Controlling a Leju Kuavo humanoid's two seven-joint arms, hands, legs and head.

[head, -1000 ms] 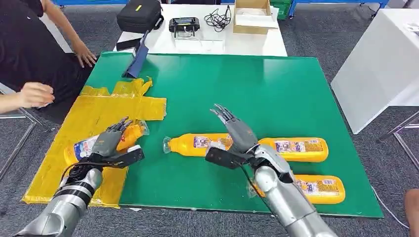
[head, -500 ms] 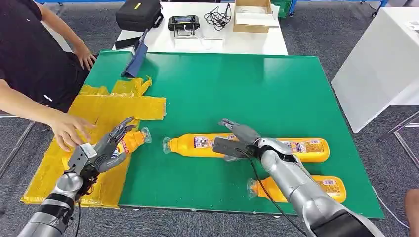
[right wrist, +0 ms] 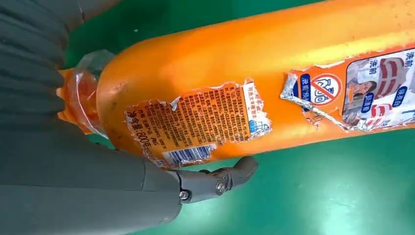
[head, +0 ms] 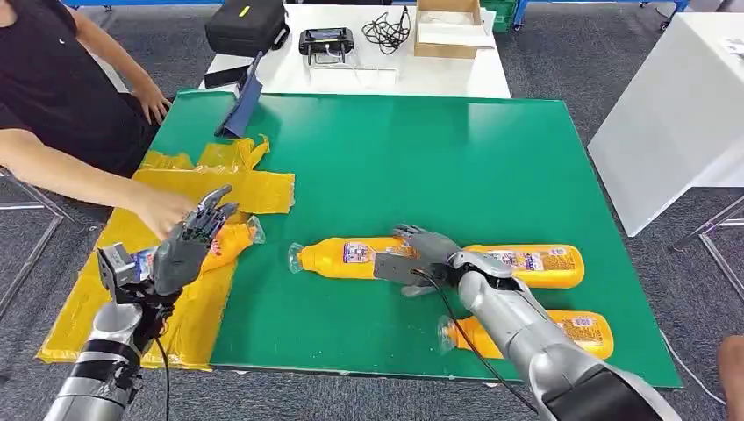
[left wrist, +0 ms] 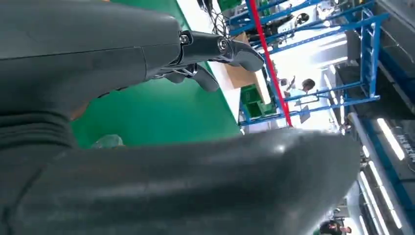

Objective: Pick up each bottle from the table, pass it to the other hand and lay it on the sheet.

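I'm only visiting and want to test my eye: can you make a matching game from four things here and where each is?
Things:
1 yellow plastic sheet
2 black zipped bag
3 open cardboard box
4 right hand

Places:
a on the row of orange plastic bottles
b white table, picture's left
c white table, picture's right
d green mat, picture's left

Pairs: 1-d, 2-b, 3-c, 4-a
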